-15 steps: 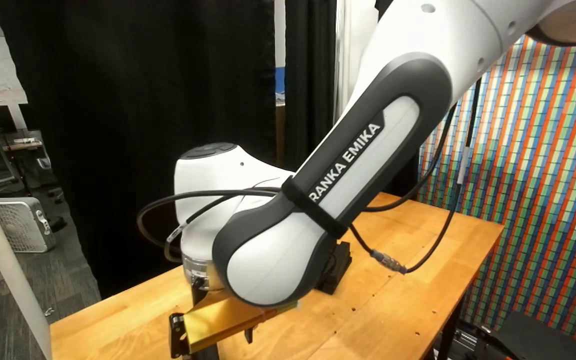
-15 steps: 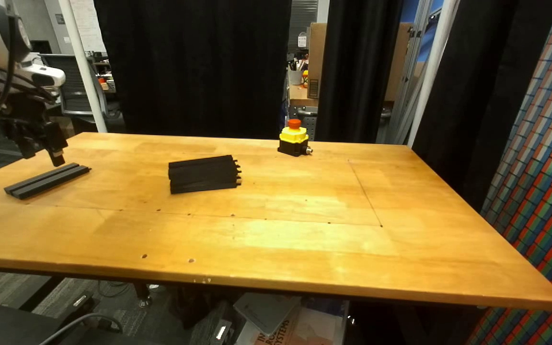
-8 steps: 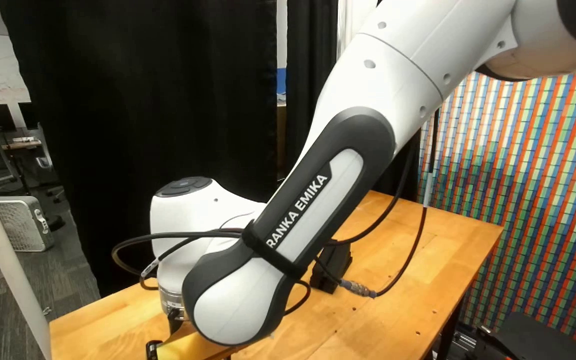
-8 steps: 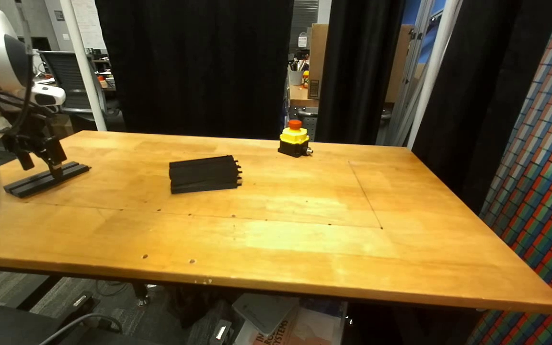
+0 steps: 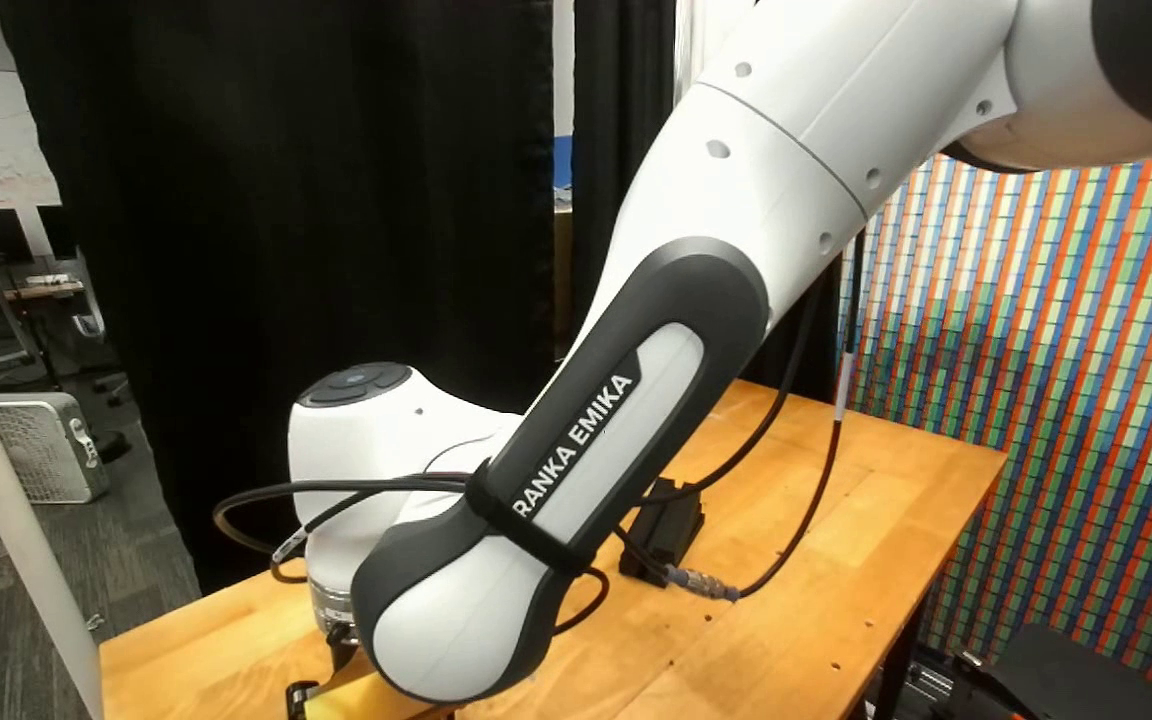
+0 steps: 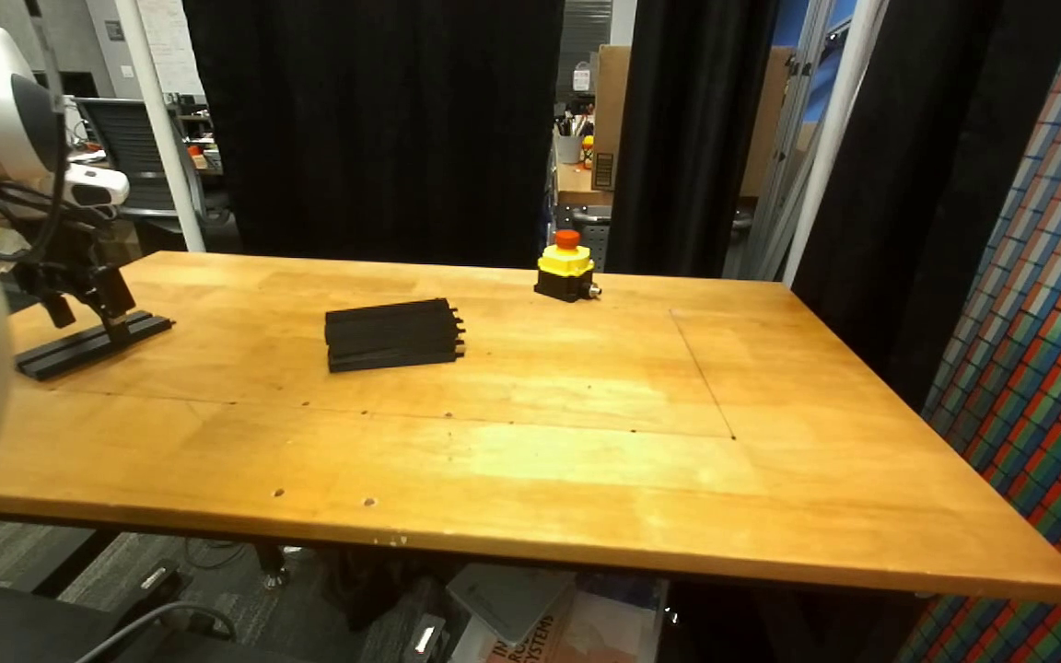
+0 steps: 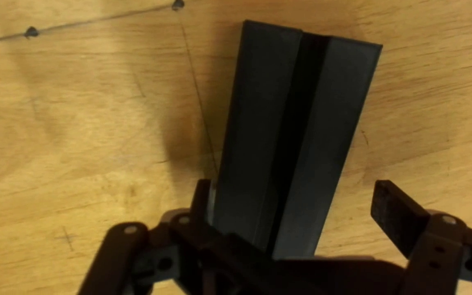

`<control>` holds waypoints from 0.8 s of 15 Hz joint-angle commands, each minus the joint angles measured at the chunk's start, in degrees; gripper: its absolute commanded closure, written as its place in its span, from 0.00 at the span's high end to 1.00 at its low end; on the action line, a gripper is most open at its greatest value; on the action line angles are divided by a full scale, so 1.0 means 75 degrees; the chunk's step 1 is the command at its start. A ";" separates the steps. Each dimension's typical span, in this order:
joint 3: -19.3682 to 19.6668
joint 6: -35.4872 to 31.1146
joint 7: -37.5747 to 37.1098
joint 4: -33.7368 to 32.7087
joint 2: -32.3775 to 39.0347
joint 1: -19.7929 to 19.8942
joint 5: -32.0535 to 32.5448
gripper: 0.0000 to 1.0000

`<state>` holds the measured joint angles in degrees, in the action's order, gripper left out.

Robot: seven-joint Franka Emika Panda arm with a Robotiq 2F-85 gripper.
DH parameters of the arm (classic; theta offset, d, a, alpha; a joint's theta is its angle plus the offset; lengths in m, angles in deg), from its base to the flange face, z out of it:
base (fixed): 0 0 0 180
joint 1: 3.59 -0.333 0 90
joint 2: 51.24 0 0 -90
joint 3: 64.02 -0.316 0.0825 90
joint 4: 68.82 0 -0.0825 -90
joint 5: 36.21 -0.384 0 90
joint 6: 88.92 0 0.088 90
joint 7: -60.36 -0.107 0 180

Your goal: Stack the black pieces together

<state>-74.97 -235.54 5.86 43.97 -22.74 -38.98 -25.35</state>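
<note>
My spread, released gripper (image 7: 293, 188) straddles a matte, grooved black bar (image 7: 266, 131) on the grainy wooden table (image 6: 540, 460); peg-ended black pieces (image 6: 390, 335) lie together; behind, a pale cup (image 6: 569, 149) holds pens (image 6: 572, 125).

Wooden table (image 6: 586, 479) with small dark holes (image 6: 278, 493). On it: push-button box (image 6: 565, 265), red over yellow over black. Behind: black curtains (image 6: 374, 138). On floor (image 5: 136, 560): white box fan (image 5: 46, 450). Multicoloured gridded panel (image 5: 1086, 350). Below table: printed item (image 6: 586, 635), possibly a book.
</note>
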 commanded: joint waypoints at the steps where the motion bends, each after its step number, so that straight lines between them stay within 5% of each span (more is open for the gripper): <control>1: 0.0323 0.0039 -0.0140 -0.0183 0.0057 -0.0294 0.0121 1.00; 10: 0.0526 0.0065 -0.0078 -0.0191 0.0195 -0.0415 0.0037 1.00; 11: 0.0536 0.0002 -0.0064 -0.0181 0.0215 -0.0414 0.0055 0.75; 12: 0.0531 0.0002 -0.0039 -0.0169 0.0207 -0.0406 0.0048 0.74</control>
<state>-71.97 -235.51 5.83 43.95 -21.69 -41.09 -25.35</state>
